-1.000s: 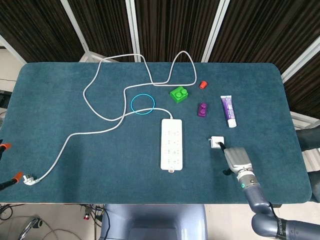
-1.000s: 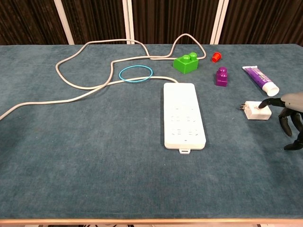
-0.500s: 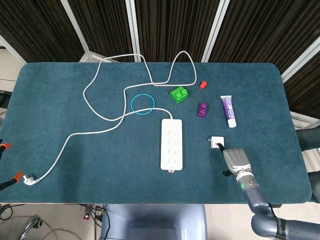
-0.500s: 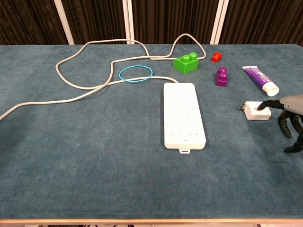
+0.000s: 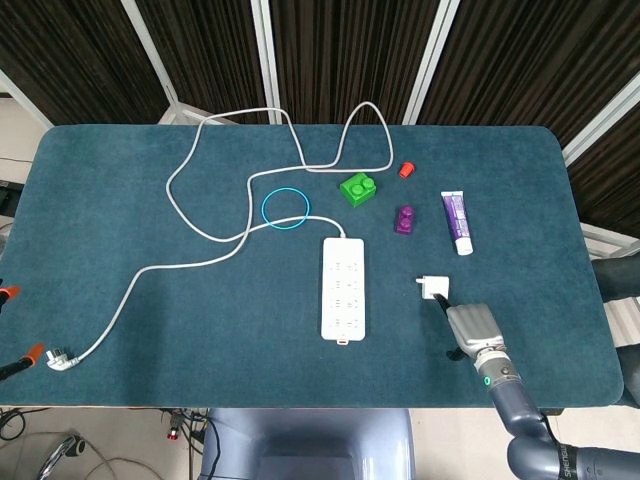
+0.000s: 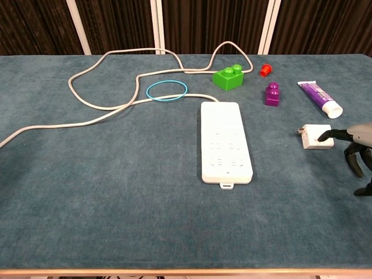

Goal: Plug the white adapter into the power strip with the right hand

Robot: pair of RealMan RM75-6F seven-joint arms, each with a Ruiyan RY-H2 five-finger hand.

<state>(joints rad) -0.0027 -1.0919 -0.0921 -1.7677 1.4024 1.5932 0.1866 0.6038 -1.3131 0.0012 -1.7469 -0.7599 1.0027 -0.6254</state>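
The white adapter (image 5: 432, 287) (image 6: 317, 137) lies flat on the blue table, right of the white power strip (image 5: 343, 288) (image 6: 225, 142), its prongs pointing left toward the strip. My right hand (image 5: 471, 329) (image 6: 356, 148) sits just in front and to the right of the adapter. One dark fingertip (image 6: 326, 135) touches the adapter's near right side. The other fingers hang apart, down toward the cloth, and grip nothing. The left hand shows only at the left edge of the head view.
A purple toothpaste tube (image 5: 457, 221), purple brick (image 5: 404, 220), green brick (image 5: 358, 188) and small red piece (image 5: 406, 169) lie beyond the adapter. A blue ring (image 5: 284, 208) and the strip's long cable (image 5: 190, 215) cover the left half, with its plug (image 5: 58, 358) at the front left.
My right hand has drawn back a little toward the table's front edge, its fingertip staying at the adapter. The adapter has shifted only slightly.
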